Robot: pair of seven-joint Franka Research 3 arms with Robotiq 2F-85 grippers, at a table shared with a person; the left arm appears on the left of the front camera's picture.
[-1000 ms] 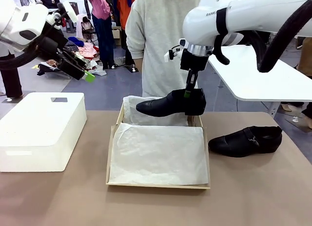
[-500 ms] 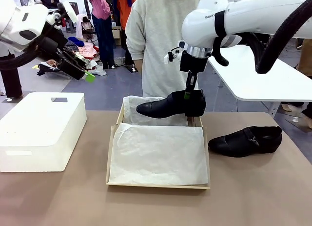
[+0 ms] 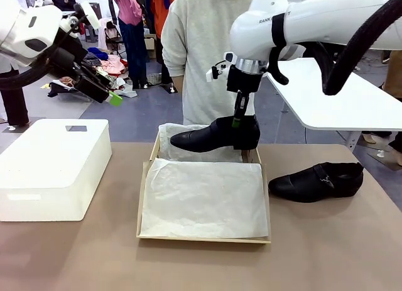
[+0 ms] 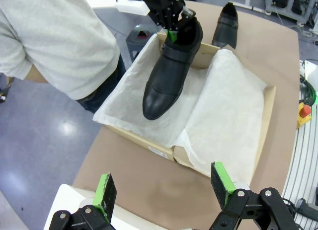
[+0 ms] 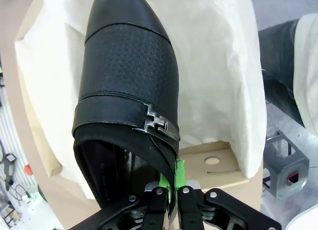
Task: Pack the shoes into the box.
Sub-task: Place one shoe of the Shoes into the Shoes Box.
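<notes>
Your right tool point(image 3: 237, 120) is clenched on the heel collar of one shoe point(image 3: 210, 137), holding it above the far end of the box point(image 3: 204, 239). The other shoe point(image 3: 317, 181) lies on the bench point(image 3: 326, 253) beside the box. That thin pinch could let the toe swing and snag the tissue point(image 3: 201, 197).

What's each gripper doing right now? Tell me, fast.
Left gripper: open, holding nothing.
Right gripper: shut on the heel end of a shoe, above the box.

Left gripper point(image 4: 164, 190) has its pads spread wide. Beyond it, the right gripper point(image 4: 171, 35) pinches one shoe point(image 4: 169, 76) by the heel rim over the tissue-lined box point(image 4: 149, 146) — other shoe point(image 4: 226, 25) lies on the table point(image 4: 124, 175) to the right of the box.
</notes>
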